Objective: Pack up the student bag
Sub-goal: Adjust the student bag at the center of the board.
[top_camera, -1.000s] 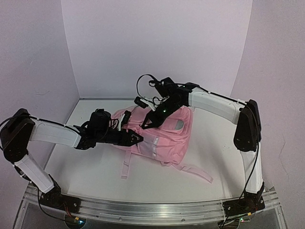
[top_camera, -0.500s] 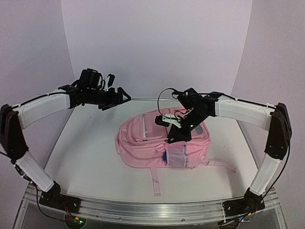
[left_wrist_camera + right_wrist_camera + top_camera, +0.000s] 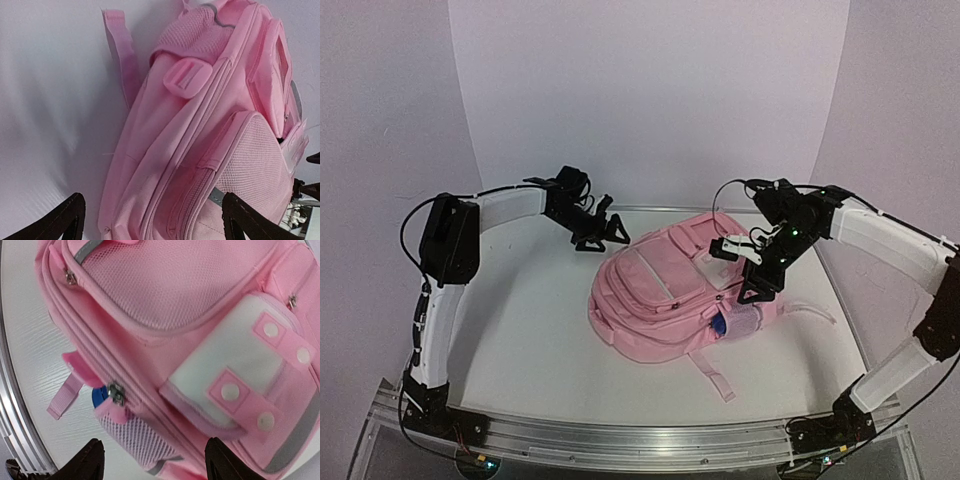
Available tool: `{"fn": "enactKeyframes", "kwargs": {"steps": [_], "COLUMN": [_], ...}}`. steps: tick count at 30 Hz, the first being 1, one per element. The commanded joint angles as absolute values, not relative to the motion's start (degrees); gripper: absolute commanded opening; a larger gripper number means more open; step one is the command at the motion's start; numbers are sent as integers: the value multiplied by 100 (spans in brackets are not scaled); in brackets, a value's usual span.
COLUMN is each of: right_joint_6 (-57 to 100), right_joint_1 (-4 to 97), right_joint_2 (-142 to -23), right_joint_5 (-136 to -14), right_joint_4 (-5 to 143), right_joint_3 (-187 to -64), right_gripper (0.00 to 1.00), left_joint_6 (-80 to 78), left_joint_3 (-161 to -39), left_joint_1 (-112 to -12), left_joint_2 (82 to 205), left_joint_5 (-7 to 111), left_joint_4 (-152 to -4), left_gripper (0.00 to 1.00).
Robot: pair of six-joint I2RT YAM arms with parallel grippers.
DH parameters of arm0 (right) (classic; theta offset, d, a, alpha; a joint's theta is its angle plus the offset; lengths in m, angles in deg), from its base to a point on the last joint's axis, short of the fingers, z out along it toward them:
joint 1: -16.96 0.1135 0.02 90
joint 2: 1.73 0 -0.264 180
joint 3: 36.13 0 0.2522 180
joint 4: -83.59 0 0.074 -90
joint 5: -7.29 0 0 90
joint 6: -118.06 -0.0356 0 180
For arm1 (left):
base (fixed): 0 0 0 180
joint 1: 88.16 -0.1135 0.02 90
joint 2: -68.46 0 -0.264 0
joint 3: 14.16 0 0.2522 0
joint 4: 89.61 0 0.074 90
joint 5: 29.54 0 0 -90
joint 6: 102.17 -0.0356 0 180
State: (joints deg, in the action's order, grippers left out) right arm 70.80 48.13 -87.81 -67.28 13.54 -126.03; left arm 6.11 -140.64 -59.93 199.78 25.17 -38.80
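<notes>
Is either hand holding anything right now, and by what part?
Nothing is held. The left hand and the right hand are both open, fingers spread, close to the student bag without gripping it.

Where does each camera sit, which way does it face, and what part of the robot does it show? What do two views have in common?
Top external: above, behind the bases, facing the table; shows both arms, left gripper and right gripper by the bag.
Left wrist: on the left arm, facing the bag's side; two fingertips at the bottom.
Right wrist: on the right arm, facing the bag's front; two fingertips at the bottom.
Shared: top and right wrist both show a blue item in the mesh pocket.
</notes>
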Motion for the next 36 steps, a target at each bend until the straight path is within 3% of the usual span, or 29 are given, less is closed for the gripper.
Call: {"fn": "enactKeyframes", "kwargs": {"steps": [1, 11, 17, 24, 27, 32, 34, 36], "right_joint_6": [6839, 6771, 6990, 6840, 6986, 6646, 6396, 6036], "right_joint_1": [4725, 4451, 4453, 4587, 4618, 4557, 4476, 4386], "right_joint_2": [-8423, -9638, -10874, -12187, -12143, -11680, -11401, -11039], "right_joint_5": [-7684, -7999, -7551, -6855, -6608, -6586, -6553, -6434], "right_joint_4": [998, 1588, 2163, 2383, 2371, 2370, 2381, 2403], "right_joint_3": [-12201, -11849, -13241, -15116, -15205, -15219, -15336, -15506], "right_gripper": [68, 57, 56, 57, 60, 70, 79, 91], "left_joint_6": [217, 297, 1062, 1505, 1663, 1884, 1745, 1571], "left_joint_3": [-13592, -10578, -9238, -8794, -8869, -9140, -9566, -10168], "left_joint_1": [-5758, -4830, -4596, -4591, -4676, -5116, -5226, -5406], "left_joint_2": [19730, 17945, 16883, 16334, 16292, 15645, 15456, 15432], "left_joint_5": [1342, 1259, 1659, 2269, 2618, 3250, 3687, 3985], "left_joint_4": [-4308, -5656, -6452, -6346, -6030, -5637, -5094, -4504], "left_gripper": [89, 57, 51, 51, 55, 88, 98, 100]}}
